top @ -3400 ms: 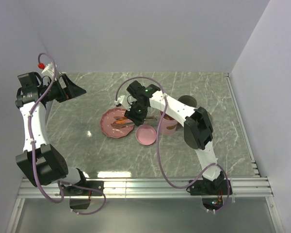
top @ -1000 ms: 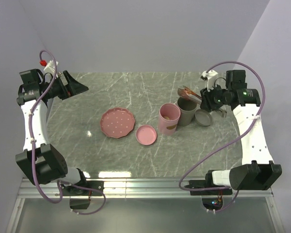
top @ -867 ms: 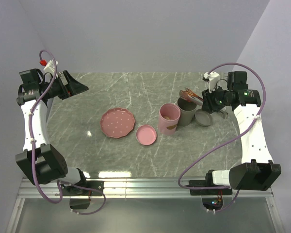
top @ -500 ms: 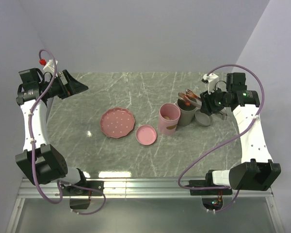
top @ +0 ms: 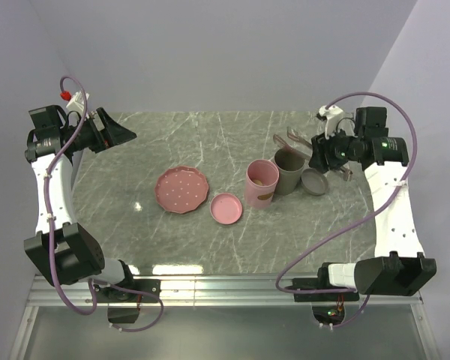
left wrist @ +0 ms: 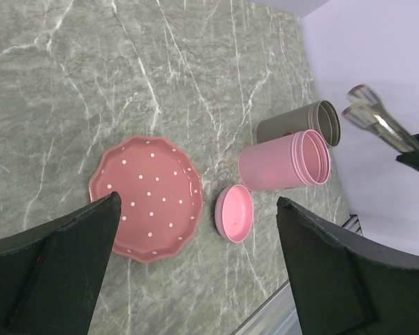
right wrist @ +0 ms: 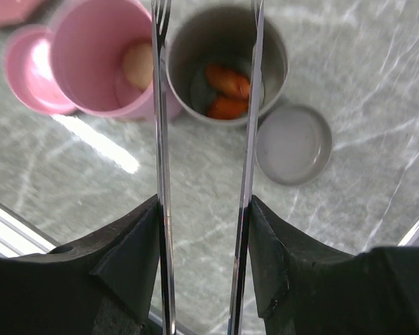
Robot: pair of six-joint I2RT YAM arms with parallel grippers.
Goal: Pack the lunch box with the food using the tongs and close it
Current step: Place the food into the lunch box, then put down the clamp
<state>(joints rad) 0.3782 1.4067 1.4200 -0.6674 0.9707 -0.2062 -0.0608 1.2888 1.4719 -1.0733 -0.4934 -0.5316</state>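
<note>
Over the right half of the surface (top: 172, 142), your right tool (right wrist: 204, 206) is clasping the tongs (right wrist: 160, 139), whose arms stand spread against its fingers and reach out above the grey container (right wrist: 209, 31). All the food looks packed: two carrot pieces (right wrist: 225, 80) lie in that container and the cream ball (right wrist: 138, 64) sits in the pink container (right wrist: 77, 56) touching it, while the pink plate (top: 182, 189) is bare. Both containers are uncovered, with the grey lid (right wrist: 293, 143) and pink lid (right wrist: 31, 70) lying beside them. Your left tool (top: 118, 132) hangs released at the far left. Watch the tongs: a slack hold could drop them onto a rim and tip a container. Swapping the lids would also spoil the closing.
</note>
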